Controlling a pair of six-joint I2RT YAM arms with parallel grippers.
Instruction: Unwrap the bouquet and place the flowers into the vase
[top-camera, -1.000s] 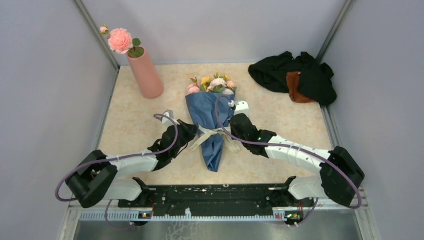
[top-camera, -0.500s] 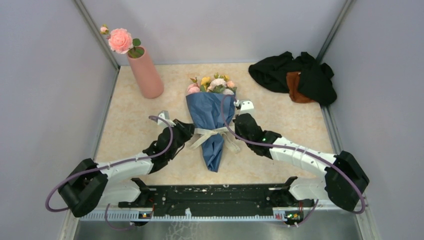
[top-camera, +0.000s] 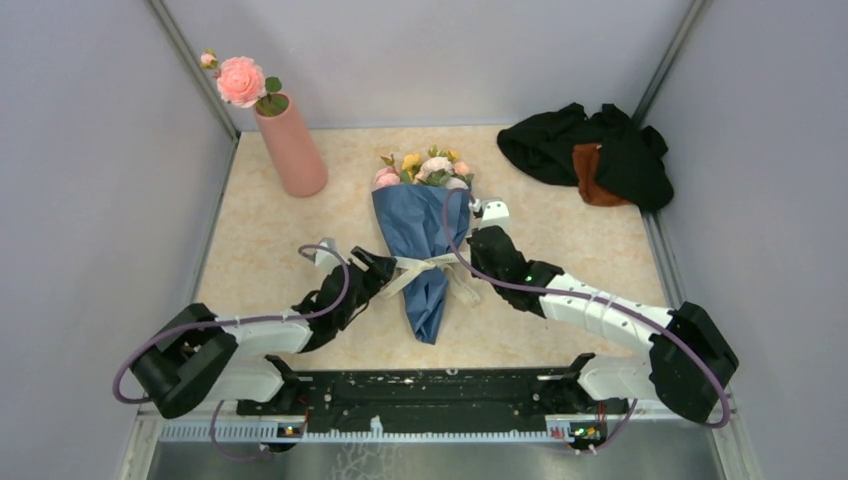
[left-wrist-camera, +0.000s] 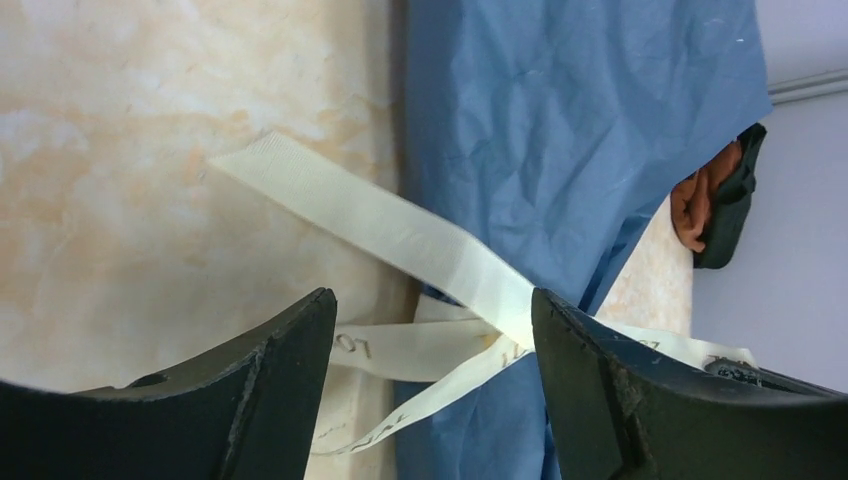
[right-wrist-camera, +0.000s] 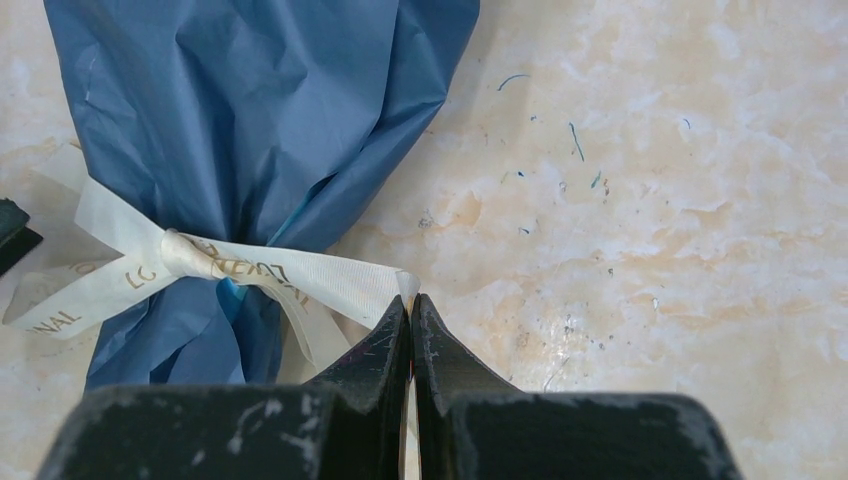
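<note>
**A:** What has moved in the last second?

**B:** The left pincer (left-wrist-camera: 430, 300) was closed and now has its fingers spread apart. The right arm has shifted a little to the right, away from the wrapped paper.

**A:** Set the scene for me, biggest thing first.

**B:** A pale marbled surface (top-camera: 260, 240) sits between grey walls. The bouquet (top-camera: 425, 230) lies flat in the middle of it. Its wide end points to the far wall and its narrow tip points toward the arm bases.

**A:** What else is on the surface?

**B:** A black and brown cloth heap (top-camera: 590, 150) lies in the far right corner, well apart from the bouquet. The vase (top-camera: 292, 150) stands upright in the far left corner, and a large pink rose (top-camera: 240, 80) leans out of its top.

**A:** And the left pincer, is it holding anything?

**B:** No. It sits just left of the bouquet's waist. In its wrist view a cream ribbon (left-wrist-camera: 400, 230) tail crosses the gap between the two fingers, and neither finger clamps it.

**A:** The right one?

**B:** The right pincer (right-wrist-camera: 410, 298) is just right of the knot with its fingers pressed together. The end of the other ribbon tail is caught at their tips and runs straight back to the knot, which is still tied around the blue paper.

**A:** And the smallest things?

**B:** The flowers (top-camera: 425, 168), pink, yellow and white, still sit in the open end of the wrap
</note>
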